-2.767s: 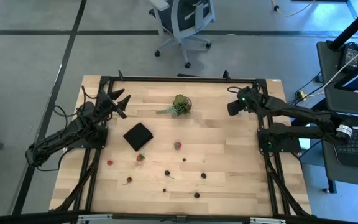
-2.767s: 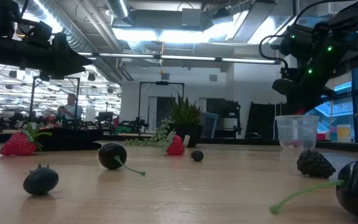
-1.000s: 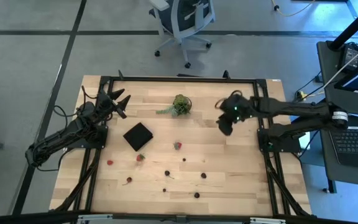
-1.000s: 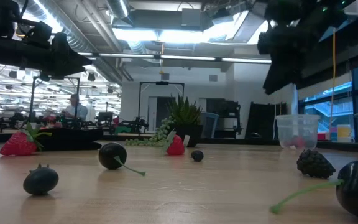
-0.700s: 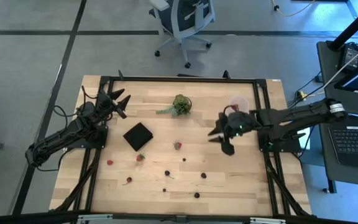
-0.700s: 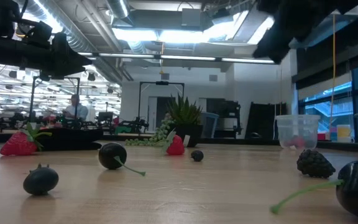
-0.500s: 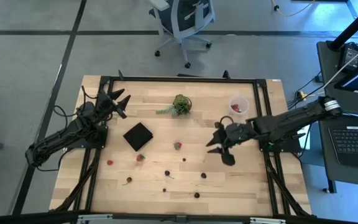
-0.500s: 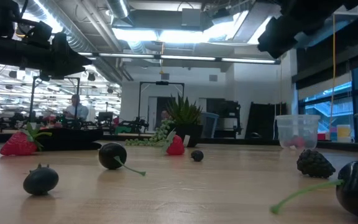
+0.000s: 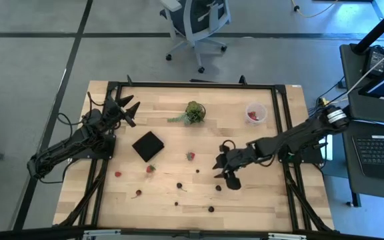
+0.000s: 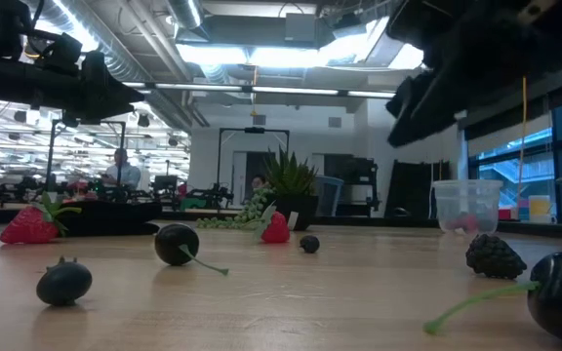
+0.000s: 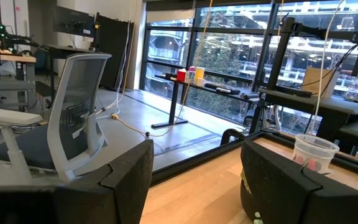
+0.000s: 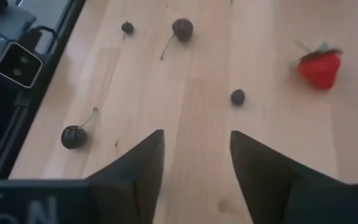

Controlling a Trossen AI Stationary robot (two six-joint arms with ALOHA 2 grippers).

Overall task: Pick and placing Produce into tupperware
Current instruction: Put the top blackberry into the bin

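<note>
The produce lies scattered on the wooden table: strawberries point(image 9: 191, 156) point(image 9: 151, 169) and dark berries and cherries point(image 9: 179, 186) point(image 9: 218, 188) point(image 9: 211, 209). The tupperware point(image 9: 255, 112), a small translucent tub with a red piece inside, stands at the far right. My right gripper point(image 9: 221, 168) hangs open above the table's middle right, slanting down over bare wood. In its wrist view a blueberry point(image 12: 237, 97), a strawberry point(image 12: 320, 65) and cherries point(image 12: 73, 137) point(image 12: 182, 28) lie ahead of the fingers point(image 12: 135, 168). My left gripper point(image 9: 127, 109) waits open and level at the far left.
A flat black square point(image 9: 148, 145) lies left of centre, and a green leafy clump point(image 9: 193, 112) lies at the far middle. Dark frame rails point(image 9: 282, 167) run along the table's sides. An office chair point(image 9: 195, 23) stands beyond the far edge.
My right gripper has swung from beside the tupperware at the far right toward the table's middle and near edge. It has stayed at about the same height and turned. The tupperware, hidden under the arm before, now shows. The produce has not moved.
</note>
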